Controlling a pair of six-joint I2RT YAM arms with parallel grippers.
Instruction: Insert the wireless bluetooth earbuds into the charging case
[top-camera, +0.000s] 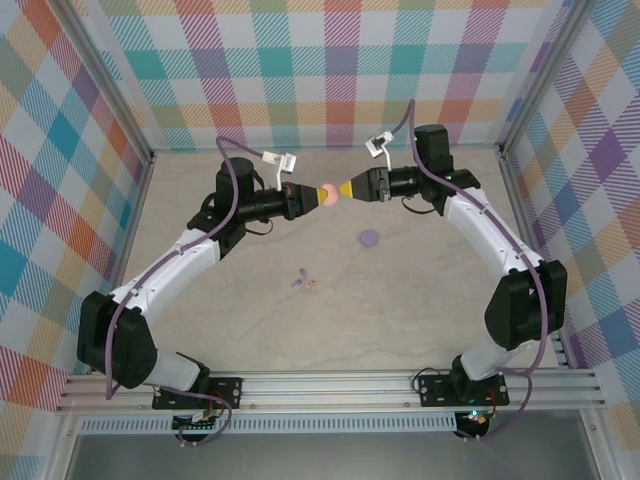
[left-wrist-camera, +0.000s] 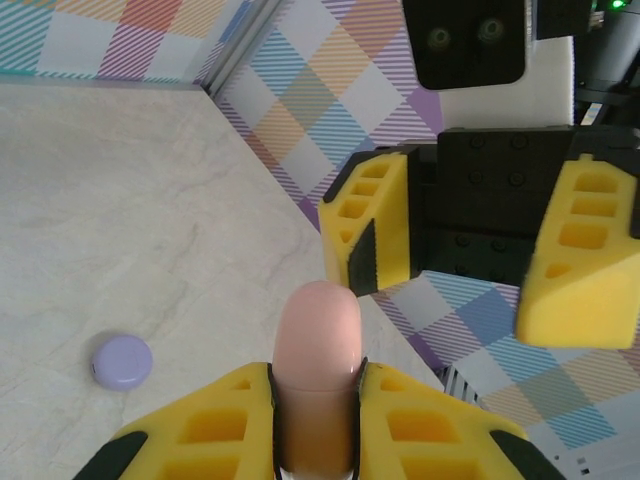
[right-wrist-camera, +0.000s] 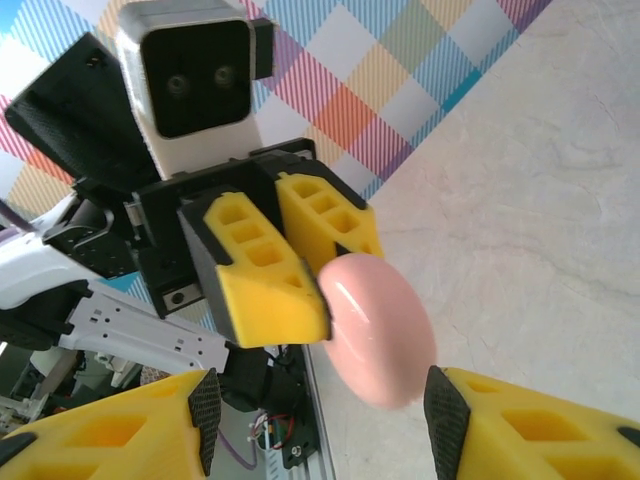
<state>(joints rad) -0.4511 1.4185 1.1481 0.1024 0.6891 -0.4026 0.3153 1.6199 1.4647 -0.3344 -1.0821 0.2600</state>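
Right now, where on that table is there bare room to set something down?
The widest bare patch of table lies between the tiny earbuds and the front rail. Another strip runs along the checked back wall. The middle is crowded: the left pincer and right pincer meet at a pink disc, a purple disc lying nearby.

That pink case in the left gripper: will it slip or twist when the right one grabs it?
Likely slippery: the pink case looks glossy and rounded. The left gripper holds it near one edge, so it may pivot.
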